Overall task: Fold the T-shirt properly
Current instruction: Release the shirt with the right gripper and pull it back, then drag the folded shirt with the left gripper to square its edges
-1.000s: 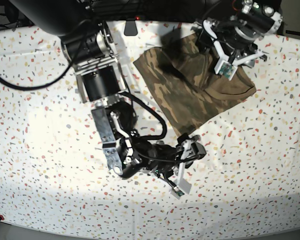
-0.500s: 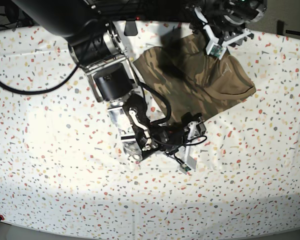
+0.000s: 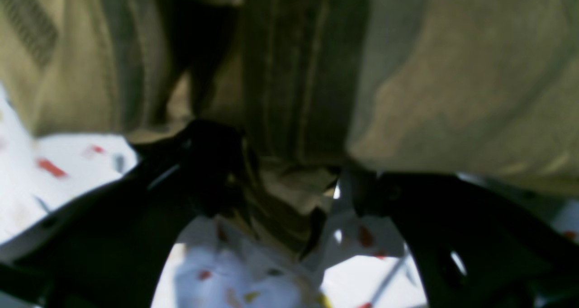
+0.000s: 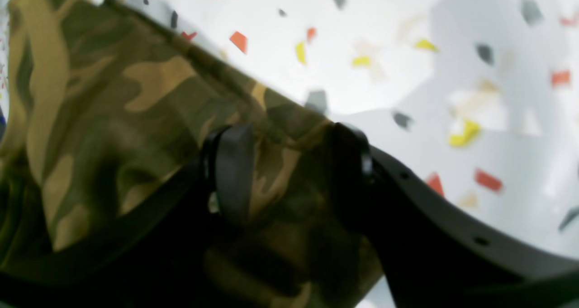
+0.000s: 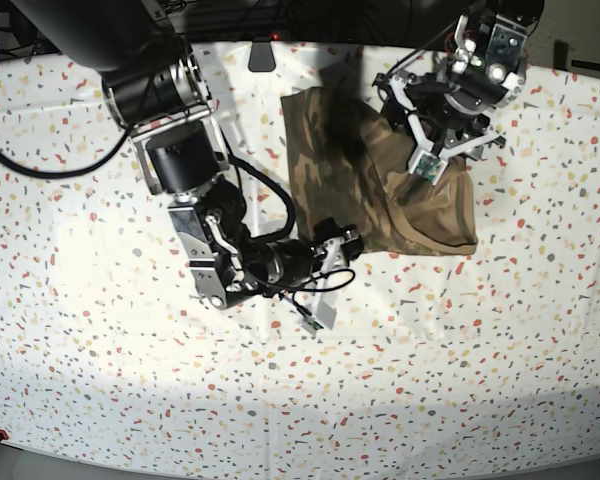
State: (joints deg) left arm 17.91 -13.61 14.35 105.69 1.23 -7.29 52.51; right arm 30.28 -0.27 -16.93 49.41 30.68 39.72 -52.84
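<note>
The right gripper (image 5: 342, 243) lay nearest the camera, its jaws clamped on the near hem corner of the camouflage T-shirt (image 5: 380, 180), the cloth pinched between both fingers (image 4: 233, 172). The shirt rested partly folded on the speckled tabletop (image 5: 80, 250), its long axis running from that corner away toward the far edge. Beyond it, the left gripper (image 5: 442, 145) stood with jaws part open on the shirt's far right side, cloth bunched and held between them.

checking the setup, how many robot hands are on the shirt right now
2. The right hand is at the T-shirt's lower left corner; the left hand is on its upper right part.
</note>
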